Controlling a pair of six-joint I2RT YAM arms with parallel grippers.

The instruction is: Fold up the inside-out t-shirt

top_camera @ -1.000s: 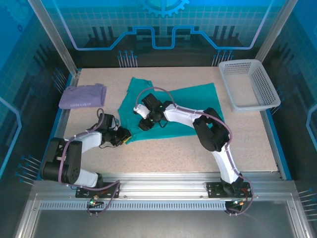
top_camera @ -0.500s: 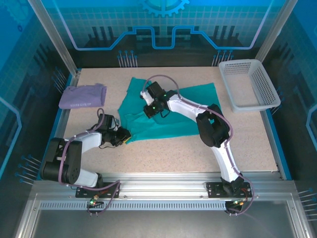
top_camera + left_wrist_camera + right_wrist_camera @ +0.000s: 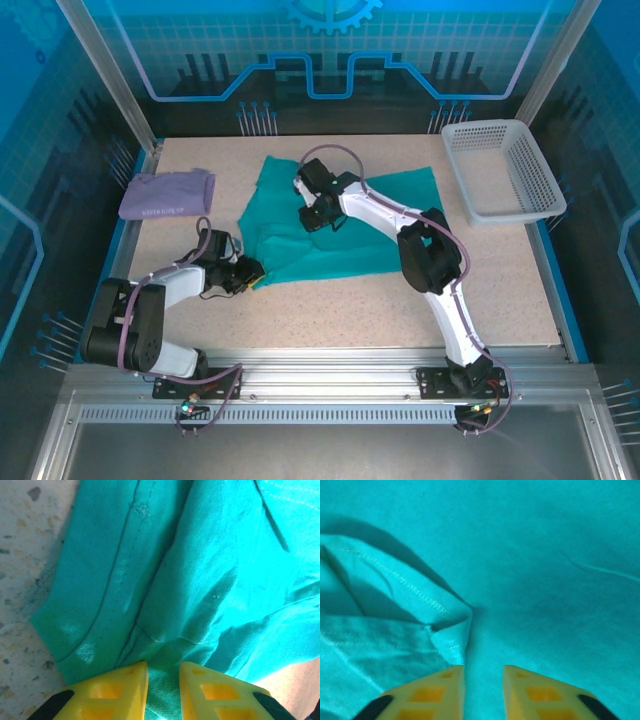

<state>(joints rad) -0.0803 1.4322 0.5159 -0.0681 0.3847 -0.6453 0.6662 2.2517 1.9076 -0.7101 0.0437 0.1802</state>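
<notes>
The inside-out t-shirt (image 3: 360, 240) lies spread and rumpled in the middle of the table, teal-green with its seams showing. My left gripper (image 3: 252, 274) sits low at the shirt's near left corner. In the left wrist view a bunched fold of the t-shirt (image 3: 200, 580) runs between the yellow fingers (image 3: 120, 685), and the left gripper (image 3: 163, 675) is partly open around it. My right gripper (image 3: 315, 220) hovers over the shirt's upper middle. In the right wrist view the right gripper (image 3: 483, 675) stands open above flat cloth, a folded stitched hem (image 3: 445, 615) lying just by its left finger.
A folded lavender garment (image 3: 167, 193) lies at the far left of the table. A white mesh basket (image 3: 505, 170) stands at the far right corner. Bare speckled tabletop (image 3: 330, 310) stretches along the near side, with raised blue rails at the edges.
My right gripper has travelled from the shirt's lower left to its upper middle, away from me, and now stands open. The left gripper has kept its place.
</notes>
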